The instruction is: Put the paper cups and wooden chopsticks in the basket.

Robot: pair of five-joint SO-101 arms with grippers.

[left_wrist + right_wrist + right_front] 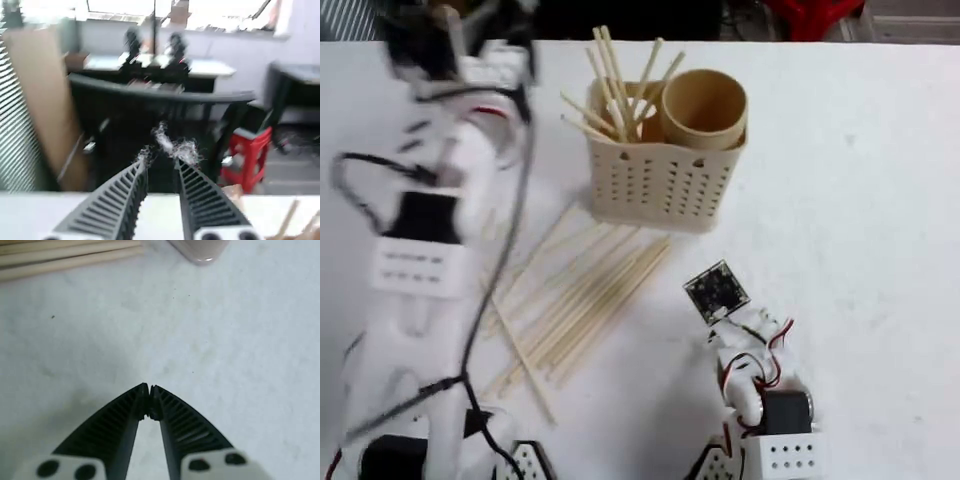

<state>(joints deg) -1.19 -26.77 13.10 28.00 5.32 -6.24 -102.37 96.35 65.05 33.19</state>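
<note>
The white table [860, 200] carries everything. The left arm [420, 250] lies stretched along its left side towards the far edge. The cream basket [660, 185], with its perforated walls, stands upright near the far middle. The right arm [760, 390] sits folded at the near edge, below and right of the basket.

A spread of loose chopsticks [585, 295] lies flat on the table between the two arms, just in front of the basket. One paper cup [704, 108] stands in the basket's right half. A bundle of chopsticks [620, 80] leans in its left half (tips fanning out above the rim).

The left gripper [161, 167] points past the table edge, fingers slightly parted with nothing between them. The right gripper [150, 389] hangs over bare table, fingertips pressed together and empty.
</note>
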